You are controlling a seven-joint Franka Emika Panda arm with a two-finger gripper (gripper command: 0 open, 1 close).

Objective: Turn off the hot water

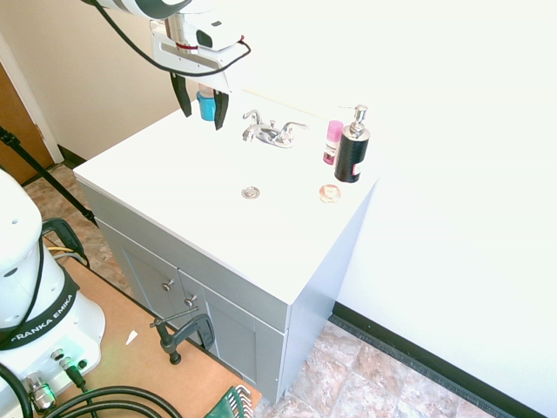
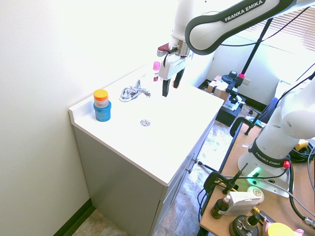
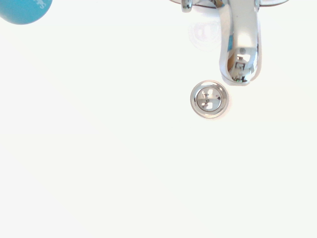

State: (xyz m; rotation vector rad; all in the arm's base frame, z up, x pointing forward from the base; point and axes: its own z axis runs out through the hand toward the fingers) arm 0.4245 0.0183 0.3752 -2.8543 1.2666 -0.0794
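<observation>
The small chrome faucet [image 1: 271,133] [image 2: 133,92] stands at the back of the white sink counter [image 1: 174,187], with its short spout [image 3: 240,49] over the drain. It has two slim levers, one [image 1: 251,117] on the side of the blue jar and one [image 1: 293,129] on the side of the black bottle. No marking shows which is the hot water. My gripper [image 1: 202,104] [image 2: 170,84] hangs open and empty above the counter, a short way from the faucet and touching nothing. No running water shows.
The drain ring [image 1: 251,192] [image 3: 209,99] lies in front of the spout. A blue jar with an orange lid [image 2: 102,105] stands at the back corner. A black pump bottle [image 1: 352,146], a pink bottle [image 1: 332,142] and a small round dish [image 1: 330,193] sit beyond the faucet.
</observation>
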